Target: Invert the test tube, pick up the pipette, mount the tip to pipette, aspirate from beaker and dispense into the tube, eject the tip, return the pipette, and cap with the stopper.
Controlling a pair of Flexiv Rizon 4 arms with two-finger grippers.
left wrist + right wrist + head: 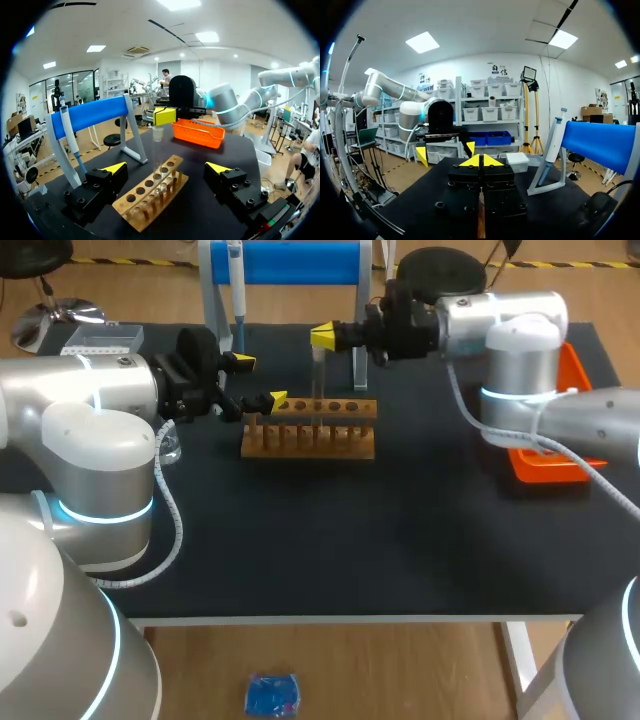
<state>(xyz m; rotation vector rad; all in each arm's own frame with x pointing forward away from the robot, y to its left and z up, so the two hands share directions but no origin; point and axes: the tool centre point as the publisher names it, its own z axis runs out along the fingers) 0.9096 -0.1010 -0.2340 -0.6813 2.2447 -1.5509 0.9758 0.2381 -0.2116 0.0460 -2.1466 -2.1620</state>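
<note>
A clear test tube (318, 380) stands upright over the wooden rack (310, 430), with its lower end at the rack's back row. My right gripper (325, 337) is shut on the tube's top; the left wrist view shows it (165, 115) above the tube (158, 134). In the right wrist view its yellow tips (481, 161) meet and hide the tube. My left gripper (260, 380) stands open at the rack's left end, and its fingers are in the air above the rack (152, 192). The pipette (237, 285) hangs on the blue stand (300, 262) behind.
An orange tray (565, 440) lies at the right, under my right arm. A tip box (100, 338) stands at the back left, and a clear beaker (169, 445) is close beside my left arm.
</note>
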